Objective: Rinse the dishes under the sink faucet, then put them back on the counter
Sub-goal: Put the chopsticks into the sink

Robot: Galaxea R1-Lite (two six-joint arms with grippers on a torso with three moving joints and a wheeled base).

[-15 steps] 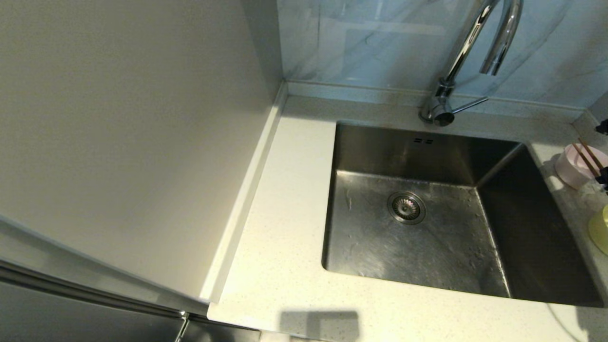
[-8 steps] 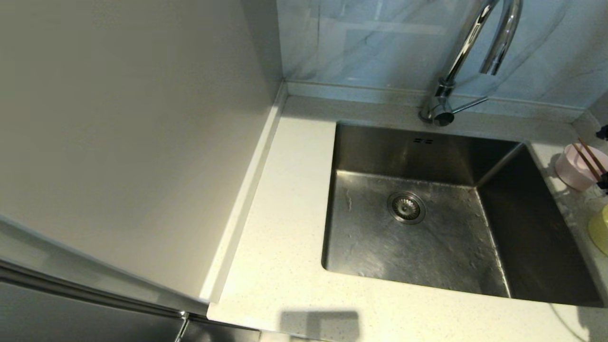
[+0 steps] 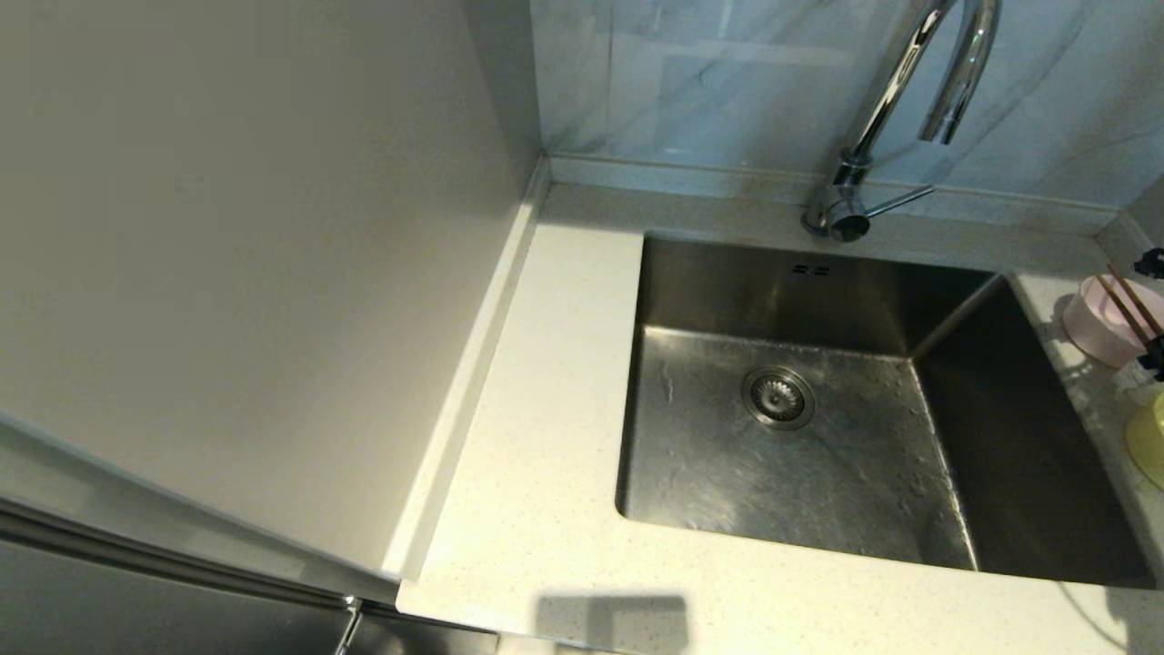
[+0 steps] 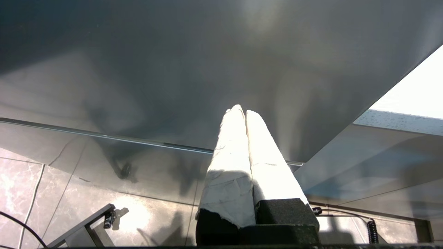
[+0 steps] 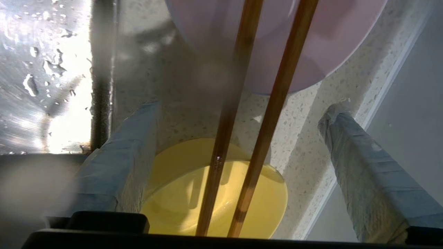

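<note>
The pale pink bowl (image 3: 1096,332) stands on the counter (image 3: 546,455) right of the sink (image 3: 727,473), with the brown chopsticks (image 3: 1128,305) lying across its rim. The yellow-green bowl (image 3: 1148,441) sits just nearer, cut by the picture's right edge. In the right wrist view my right gripper (image 5: 242,109) is open, its taped fingers (image 5: 121,155) wide apart on either side of the chopsticks (image 5: 273,114), above the yellow-green bowl (image 5: 180,193) and short of the pink bowl (image 5: 332,41). The fingers touch nothing. No water runs from the chrome faucet (image 3: 887,100).
A plain grey wall panel (image 3: 227,273) borders the counter on the left. The sink floor is wet around the drain strainer (image 3: 778,397). My left gripper (image 4: 242,111) is shut and parked low, facing a grey panel above a tiled floor.
The black parts of my right gripper at the head view's right edge have shifted slightly toward the near side. Bowls and chopsticks have not moved.
</note>
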